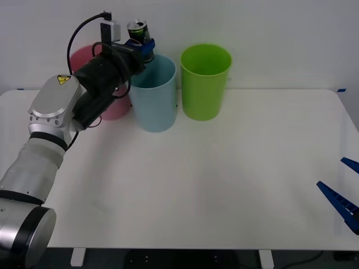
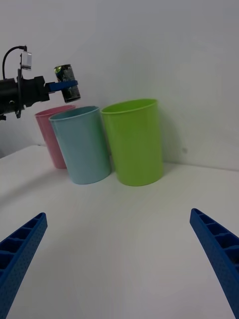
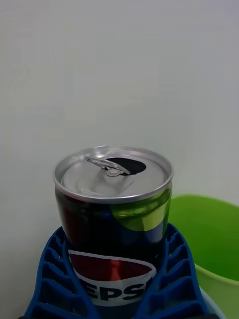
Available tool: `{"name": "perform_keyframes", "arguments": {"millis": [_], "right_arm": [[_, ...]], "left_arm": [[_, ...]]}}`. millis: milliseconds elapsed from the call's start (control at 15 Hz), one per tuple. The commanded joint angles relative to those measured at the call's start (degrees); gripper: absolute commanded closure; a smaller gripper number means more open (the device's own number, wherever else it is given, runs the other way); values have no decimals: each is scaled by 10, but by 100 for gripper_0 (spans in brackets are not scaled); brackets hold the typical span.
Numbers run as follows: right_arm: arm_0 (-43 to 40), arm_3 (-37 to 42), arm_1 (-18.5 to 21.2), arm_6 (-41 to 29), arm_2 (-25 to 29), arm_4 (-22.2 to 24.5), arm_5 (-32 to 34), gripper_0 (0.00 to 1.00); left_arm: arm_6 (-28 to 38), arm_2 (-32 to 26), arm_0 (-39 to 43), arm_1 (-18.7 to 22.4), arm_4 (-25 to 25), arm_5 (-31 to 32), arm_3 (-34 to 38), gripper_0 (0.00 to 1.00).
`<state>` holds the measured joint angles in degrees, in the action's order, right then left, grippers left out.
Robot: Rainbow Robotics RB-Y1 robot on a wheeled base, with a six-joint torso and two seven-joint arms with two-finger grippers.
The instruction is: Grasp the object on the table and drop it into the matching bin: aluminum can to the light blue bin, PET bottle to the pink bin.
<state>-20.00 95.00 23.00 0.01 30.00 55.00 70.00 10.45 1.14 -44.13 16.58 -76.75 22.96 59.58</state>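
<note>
The left gripper (image 1: 141,46) is raised at the far left of the table (image 1: 224,185), directly above the round rim of the blue bin (image 1: 154,98). Its ribbed blue fingers (image 3: 52,269) are closed around the can (image 1: 137,29), cupping the lower body from both sides, so the can hangs in the air over the bin's mouth, clear of the rim. In the left wrist view the can (image 3: 113,219) is a short dark cylinder with glossy sides, a white-banded logo with lettering, a green patch near the shoulder, and a bright silver lid whose pull tab is lifted and mouth is open. From the right wrist view the can (image 2: 67,82) tilts a little, held across its middle by the left gripper (image 2: 63,85).

Three smooth plastic bins, each tapering toward the base, stand in a close row at the far side of the matte white table: the pink bin (image 1: 115,106) at the left, partly hidden behind the arm, the blue bin beside it, and a lime green bin (image 1: 205,81) just to the right.

The right gripper (image 1: 343,190) hangs well above the table at its near right edge, well apart from the bins, its jaws spread wide and empty, blue ribbed fingers (image 2: 20,251) at the two sides.
</note>
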Motion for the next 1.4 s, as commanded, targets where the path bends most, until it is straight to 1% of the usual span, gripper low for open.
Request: {"name": "perform_keyframes", "arguments": {"millis": [67, 267, 333, 400, 467, 933, 1200, 1267, 1400], "right_arm": [[0, 0, 0, 0, 0, 0, 0, 0], [0, 0, 0, 0, 0, 0, 0, 0], [0, 0, 0, 0, 0, 0, 0, 0], [0, 0, 0, 0, 0, 0, 0, 0], [0, 0, 0, 0, 0, 0, 0, 0], [0, 0, 0, 0, 0, 0, 0, 0], [0, 0, 0, 0, 0, 0, 0, 0], [0, 0, 0, 0, 0, 0, 0, 0], [0, 0, 0, 0, 0, 0, 0, 0]], "left_arm": [[-2, 0, 2, 3, 9, 2, 0, 100], [-1, 0, 3, 3, 13, 2, 0, 99], [0, -1, 3, 3, 13, 2, 0, 92], [-2, -1, 3, 3, 16, 2, 0, 37], [-4, 0, 2, 4, 15, 2, 0, 0], [-11, 0, 2, 4, 17, 3, 0, 0], [-12, 0, 4, 6, 32, 9, 1, 0], [-12, 0, 7, 6, 37, 14, 6, 0], [-10, 0, 34, 9, 51, 15, 42, 0]]}}
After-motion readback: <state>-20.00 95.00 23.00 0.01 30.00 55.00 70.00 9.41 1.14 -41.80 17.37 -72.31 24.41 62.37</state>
